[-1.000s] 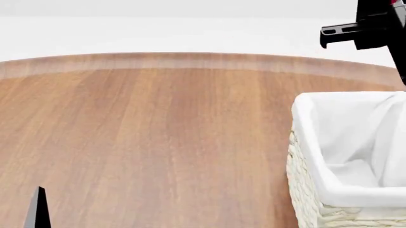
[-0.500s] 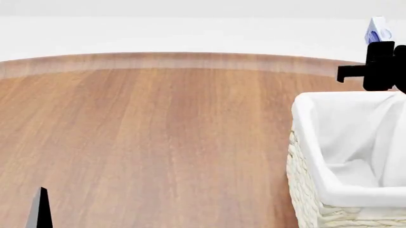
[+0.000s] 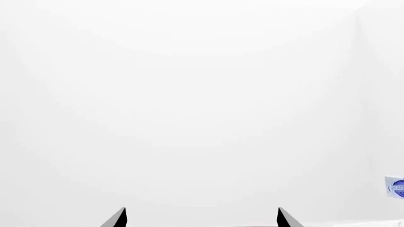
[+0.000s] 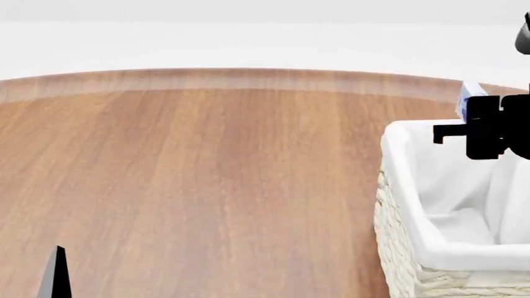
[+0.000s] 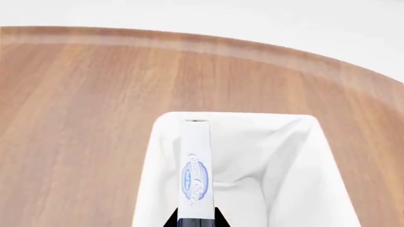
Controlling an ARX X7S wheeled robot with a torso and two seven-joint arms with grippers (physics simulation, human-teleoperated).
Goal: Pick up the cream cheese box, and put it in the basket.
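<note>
My right gripper (image 5: pixel 196 220) is shut on the cream cheese box (image 5: pixel 196 165), a thin white box with a bluish oval mark, held edge-on. In the right wrist view it hangs above the open mouth of the basket (image 5: pixel 161 142), over the white cloth lining. In the head view the black right gripper (image 4: pixel 490 133) is over the far part of the basket (image 4: pixel 398 242), and the box (image 4: pixel 470 100) sticks out past it, near the far rim. My left gripper (image 3: pixel 202 218) is open and empty, facing blank white; one fingertip (image 4: pixel 56 273) shows at the head view's lower left.
The round wooden table (image 4: pixel 207 174) carries the basket at its right side. Its far edge curves across the back, with white floor beyond. A sliver of the box (image 3: pixel 395 187) shows at the edge of the left wrist view.
My right gripper has come down with the box from high at the upper right to just over the basket's far part. The left arm has barely moved.
</note>
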